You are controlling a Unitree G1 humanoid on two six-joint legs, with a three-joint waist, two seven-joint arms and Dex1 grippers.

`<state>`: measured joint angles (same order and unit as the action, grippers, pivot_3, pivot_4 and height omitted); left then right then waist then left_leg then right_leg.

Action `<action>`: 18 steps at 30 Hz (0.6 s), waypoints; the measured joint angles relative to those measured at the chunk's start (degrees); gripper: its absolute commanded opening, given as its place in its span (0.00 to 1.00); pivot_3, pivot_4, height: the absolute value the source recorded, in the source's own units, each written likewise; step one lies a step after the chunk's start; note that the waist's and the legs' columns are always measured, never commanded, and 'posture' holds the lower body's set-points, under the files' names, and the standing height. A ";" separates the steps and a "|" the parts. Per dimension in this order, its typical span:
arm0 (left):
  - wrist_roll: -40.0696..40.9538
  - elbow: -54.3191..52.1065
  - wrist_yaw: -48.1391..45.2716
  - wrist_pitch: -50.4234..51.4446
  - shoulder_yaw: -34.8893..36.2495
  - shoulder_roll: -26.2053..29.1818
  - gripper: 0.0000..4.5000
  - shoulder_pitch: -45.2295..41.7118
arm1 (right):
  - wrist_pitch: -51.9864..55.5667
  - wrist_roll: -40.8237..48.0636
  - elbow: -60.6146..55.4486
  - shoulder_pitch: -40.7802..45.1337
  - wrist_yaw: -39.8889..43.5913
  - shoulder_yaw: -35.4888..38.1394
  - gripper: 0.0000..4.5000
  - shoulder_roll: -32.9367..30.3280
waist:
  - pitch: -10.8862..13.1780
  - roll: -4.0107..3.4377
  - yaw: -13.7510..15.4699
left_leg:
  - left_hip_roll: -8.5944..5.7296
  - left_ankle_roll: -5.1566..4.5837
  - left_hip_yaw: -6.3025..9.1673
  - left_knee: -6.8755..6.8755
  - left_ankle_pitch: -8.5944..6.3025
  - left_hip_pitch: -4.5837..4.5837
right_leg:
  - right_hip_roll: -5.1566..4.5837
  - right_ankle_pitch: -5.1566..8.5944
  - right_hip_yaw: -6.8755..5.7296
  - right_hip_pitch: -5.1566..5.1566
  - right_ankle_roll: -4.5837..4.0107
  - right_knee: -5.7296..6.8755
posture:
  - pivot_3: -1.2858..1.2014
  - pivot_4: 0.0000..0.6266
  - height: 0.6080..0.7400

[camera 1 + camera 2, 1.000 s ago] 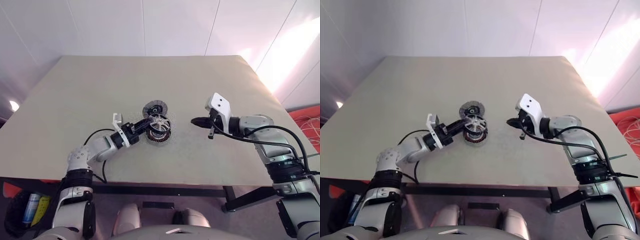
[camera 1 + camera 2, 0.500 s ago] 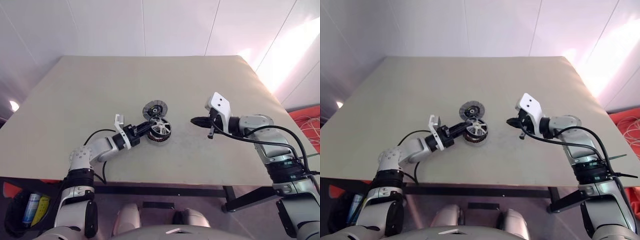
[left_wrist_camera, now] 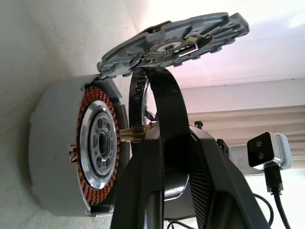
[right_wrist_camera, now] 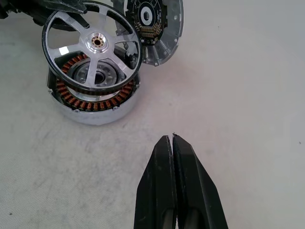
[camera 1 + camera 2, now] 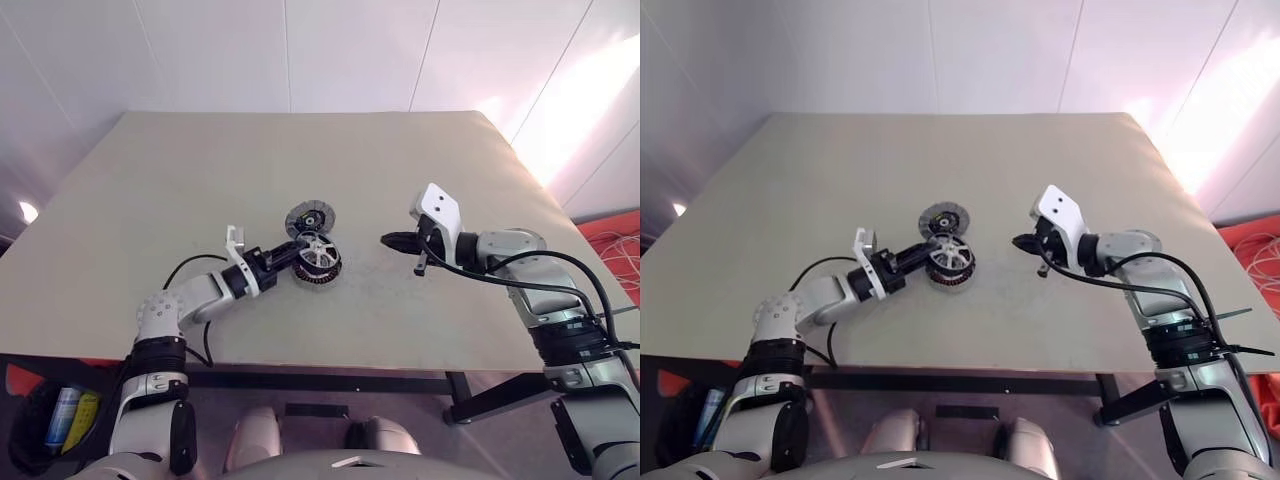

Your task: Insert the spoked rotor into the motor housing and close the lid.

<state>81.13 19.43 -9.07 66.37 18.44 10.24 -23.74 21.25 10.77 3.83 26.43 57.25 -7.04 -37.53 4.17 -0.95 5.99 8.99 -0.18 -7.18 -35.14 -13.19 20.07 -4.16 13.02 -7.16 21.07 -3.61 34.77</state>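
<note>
One step is half done: the left tool [image 5: 297, 256] holds the spoked rotor [image 4: 91, 46] tilted over the motor housing [image 4: 93, 102]; the lid [image 4: 155, 26] stands open, the right tool [image 4: 171, 138] is closed and empty.

The left gripper [image 3: 157, 143] hides part of the spoked rotor [image 4: 91, 46] and the motor housing [image 3: 57, 148].

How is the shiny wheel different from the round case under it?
The spoked rotor is open, with silver spokes and gaps between them; the motor housing is packed with a ring of copper coils. The rotor is raised, not yet seated; the housing lies flat on the table. Both are round and similar in width.
</note>
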 measured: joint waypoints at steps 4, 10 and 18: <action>-0.62 -0.20 -0.88 0.11 0.14 -0.15 0.59 0.00 | -0.36 -0.01 0.08 0.26 -0.01 0.00 0.00 0.09 | 0.00 0.00 0.01 | 0.00 0.00 0.00 0.00 0.00 0.00 | 0.00 -0.09 0.00 0.00 -0.15 0.00 | 0.52 0.00 1.00; -0.27 -0.01 -0.64 2.33 1.36 -0.19 0.59 -0.12 | -0.85 -0.01 0.21 0.28 0.00 0.00 0.00 0.18 | 0.00 0.00 0.00 | 0.00 0.00 0.00 0.00 0.00 0.00 | 0.00 -0.11 0.00 0.00 -0.19 0.00 | 0.52 0.00 1.00; 0.38 -0.99 -0.67 3.71 3.55 2.71 0.59 -0.04 | -1.34 -0.02 0.60 0.28 0.04 0.00 0.00 0.17 | 0.00 0.00 -0.12 | 0.01 0.00 0.00 0.00 0.00 0.00 | 0.00 -0.11 0.00 0.02 -0.20 0.01 | 0.52 0.00 1.00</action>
<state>81.52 18.45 -9.73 70.08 21.99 12.95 -23.78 19.91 10.75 4.42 26.71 57.29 -7.04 -37.36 4.17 -0.96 5.87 9.00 -0.19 -7.18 -35.14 -13.19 20.07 -4.16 12.91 -7.16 21.08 -3.81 34.77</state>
